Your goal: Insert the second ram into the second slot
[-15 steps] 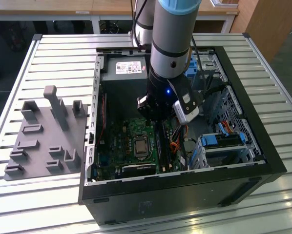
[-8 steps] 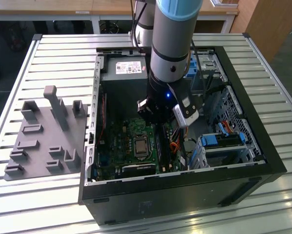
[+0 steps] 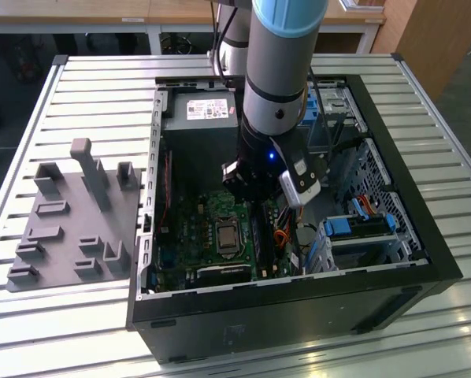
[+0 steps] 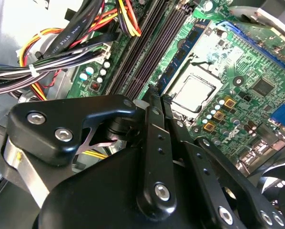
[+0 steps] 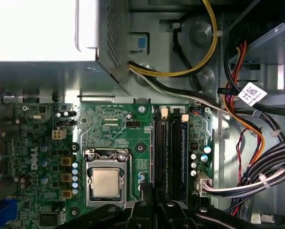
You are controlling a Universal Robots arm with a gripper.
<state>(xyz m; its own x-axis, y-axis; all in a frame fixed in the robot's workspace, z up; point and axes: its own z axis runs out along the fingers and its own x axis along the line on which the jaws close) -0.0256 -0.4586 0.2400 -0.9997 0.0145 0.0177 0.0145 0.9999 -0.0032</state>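
Pressure straight down and evenly spread is what I judge this step wants. A memory stick tips easily, so I'd keep the wrist square to the slot and watch both end latches.

My gripper (image 4: 157,99) has its black metal fingers drawn together, with the tips at the near end of the second ram (image 4: 179,53). Whether they nip its edge or only bear on it, I cannot tell. The stick is a thin blue-green board studded with flat dark chips. It stands on edge in the slot just beside the processor (image 5: 106,182), whose square lid is dull metal.

On its other side run the other memory slots (image 5: 173,148), long black plastic channels with small white latches (image 5: 164,113) at their far ends. A sideways lean would load the glossy green motherboard (image 5: 109,124), so I'd go gently.

Farther off, red, yellow and black cables (image 5: 257,176) crowd the first wrist view's right. Beyond sits the grey power supply (image 3: 200,110) with its perforated sheet wall.

At the exterior view's left of the black case (image 3: 298,315), a matte grey fixture (image 3: 70,213) lies on the ribbed aluminium counter (image 3: 101,79).
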